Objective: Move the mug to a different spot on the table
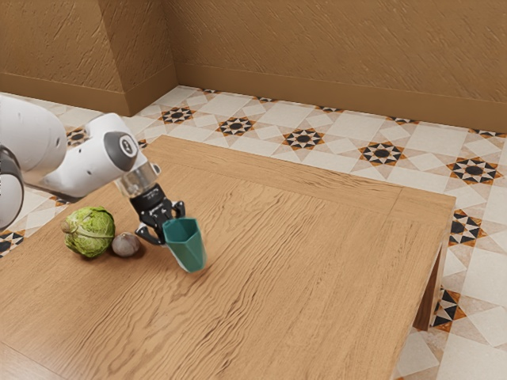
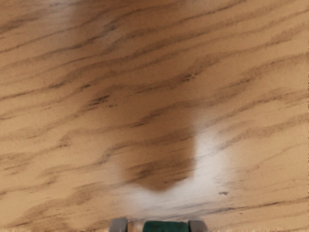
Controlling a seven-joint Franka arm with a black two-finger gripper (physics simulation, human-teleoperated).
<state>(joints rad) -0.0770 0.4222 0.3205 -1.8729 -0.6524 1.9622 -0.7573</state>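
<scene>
The arm (image 1: 79, 162) slants down from the exterior view's left, wrist tilted, its black gripper (image 1: 165, 224) pinching the mug (image 1: 187, 247) by its rim.

The exterior camera stands high off one side of the light-brown wooden desk (image 1: 317, 261), looking down across it at a slant toward the patterned tiled floor (image 1: 356, 134) and brown wall (image 1: 317, 39), taking in most of the top. The wrist camera rides on the arm's hand, facing the desk (image 2: 145, 72) from close above. Both share the bare wood by the black two-finger claw (image 1: 164, 224) and the teal faceted mug (image 1: 186, 245) (image 2: 164, 226) it grips.
</scene>
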